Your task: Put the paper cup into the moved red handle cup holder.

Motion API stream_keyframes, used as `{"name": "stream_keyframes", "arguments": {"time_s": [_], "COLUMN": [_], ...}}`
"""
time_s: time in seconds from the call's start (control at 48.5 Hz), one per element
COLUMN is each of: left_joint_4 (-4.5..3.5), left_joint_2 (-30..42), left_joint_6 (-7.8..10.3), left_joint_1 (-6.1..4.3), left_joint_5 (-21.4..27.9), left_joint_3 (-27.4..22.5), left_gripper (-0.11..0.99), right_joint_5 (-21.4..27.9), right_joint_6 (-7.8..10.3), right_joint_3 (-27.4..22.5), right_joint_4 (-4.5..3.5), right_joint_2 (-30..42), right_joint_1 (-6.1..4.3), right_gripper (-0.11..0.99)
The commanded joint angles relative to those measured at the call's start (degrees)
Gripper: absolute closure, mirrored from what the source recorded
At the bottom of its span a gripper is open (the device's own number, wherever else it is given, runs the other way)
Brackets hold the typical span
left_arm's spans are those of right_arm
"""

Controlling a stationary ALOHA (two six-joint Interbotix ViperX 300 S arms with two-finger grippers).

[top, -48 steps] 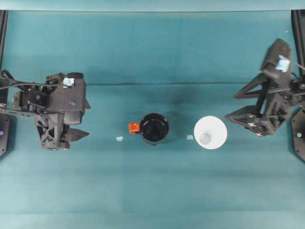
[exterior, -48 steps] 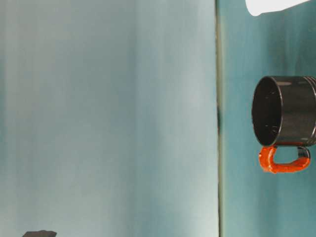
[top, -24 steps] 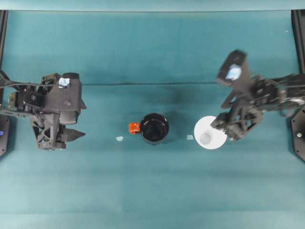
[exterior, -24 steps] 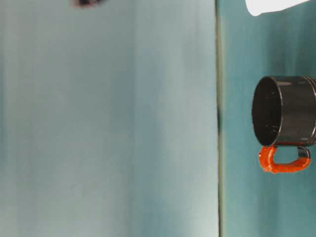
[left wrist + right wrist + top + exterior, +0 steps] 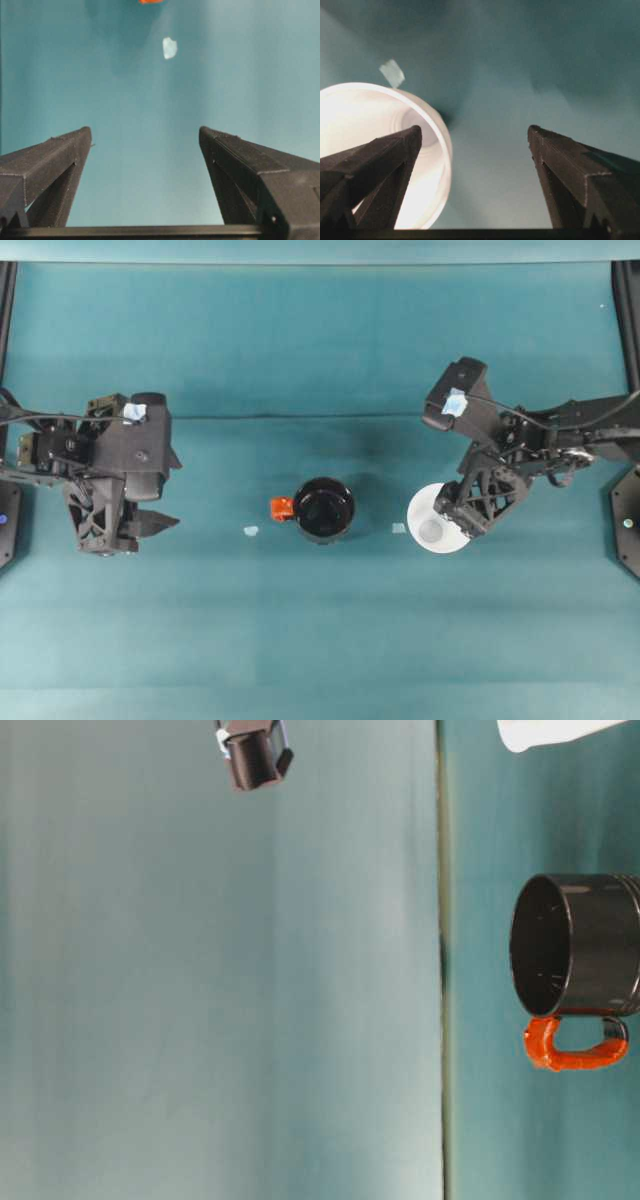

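Right tool (image 5: 452,517) has swung in from the right edge of the worktop (image 5: 320,640) over the last second and now hangs over the right rim of the paper cup (image 5: 436,520); jaws spread wide, holding nothing; in the right wrist view one finger (image 5: 380,165) sits over the cup mouth and the other out over bare worktop, so the cup wall is roughly between them but not yet gripped; left tool (image 5: 150,524) barely shifted, parked far left, jaws wide apart and empty, a small pale scrap (image 5: 169,48) ahead of it; paper cup unmoved, upright, right of centre, well apart from the red handle cup holder (image 5: 322,510); holder unmoved at centre, red handle to its left, empty inside; means the approach to the cup is under way, grasp not yet made; likely next is lowering and closing on the rim, then carrying left to the holder
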Motion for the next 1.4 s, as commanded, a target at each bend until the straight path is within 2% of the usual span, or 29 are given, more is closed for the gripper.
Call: {"name": "stream_keyframes", "arguments": {"time_s": [0.0,0.186,0.289,0.309,0.351,0.413,0.557,0.619,0.701,0.887,1.052,1.135,1.279,1.382], "left_joint_4": [0.18,0.18,0.18,0.18,0.09,0.18,0.09,0.18,0.09,0.18,0.18,0.18,0.09,0.18], "left_joint_2": [-0.53,-0.53,-0.53,-0.53,-0.53,-0.53,-0.26,-0.18,-0.18,-0.18,-0.18,-0.26,-0.53,-0.62], "left_joint_6": [0.09,-0.09,-0.09,-0.09,-0.09,-0.18,0.26,0.26,0.26,0.26,0.18,0.00,0.09,0.26], "left_joint_1": [0.09,0.09,0.09,0.09,0.09,0.09,0.09,0.09,0.09,0.09,0.09,0.09,0.09,0.09], "left_joint_5": [-0.35,-0.35,-0.35,-0.35,-0.35,-0.35,-0.44,-0.44,-0.44,-0.44,-0.44,-0.44,-0.44,-0.44], "left_joint_3": [-0.70,-0.70,-0.88,-0.88,-0.88,-0.97,-2.20,-2.46,-2.64,-2.72,-2.90,-2.90,-3.08,-3.25], "left_gripper": [-0.07,-0.07,-0.07,-0.07,-0.07,-0.07,-0.07,-0.07,-0.07,-0.07,-0.07,-0.07,-0.07,-0.07], "right_joint_5": [0.62,1.23,1.23,1.23,1.41,1.85,1.58,1.58,1.85,1.93,2.64,5.89,13.54,19.86], "right_joint_6": [0.35,0.26,0.35,0.35,0.26,0.18,0.26,0.26,0.26,0.35,0.35,0.18,-0.35,-1.49], "right_joint_3": [-0.97,-1.05,-1.14,-1.23,-1.41,-1.49,-1.85,-2.02,-2.20,-2.46,-3.43,-5.98,-13.36,-19.78], "right_joint_4": [0.18,0.18,0.35,0.44,1.23,1.76,1.85,1.85,1.85,1.85,2.55,2.81,2.37,1.23], "right_joint_2": [0.00,0.26,0.35,0.35,0.35,0.62,0.88,0.97,1.14,1.14,0.97,0.00,-1.49,-1.23], "right_joint_1": [0.00,0.00,0.26,0.35,0.62,0.97,1.41,1.41,1.41,1.41,1.41,1.49,1.23,1.23], "right_gripper": [-0.08,-0.03,0.08,0.11,0.19,0.37,0.75,0.86,0.94,0.99,0.99,0.99,0.99,0.99]}}
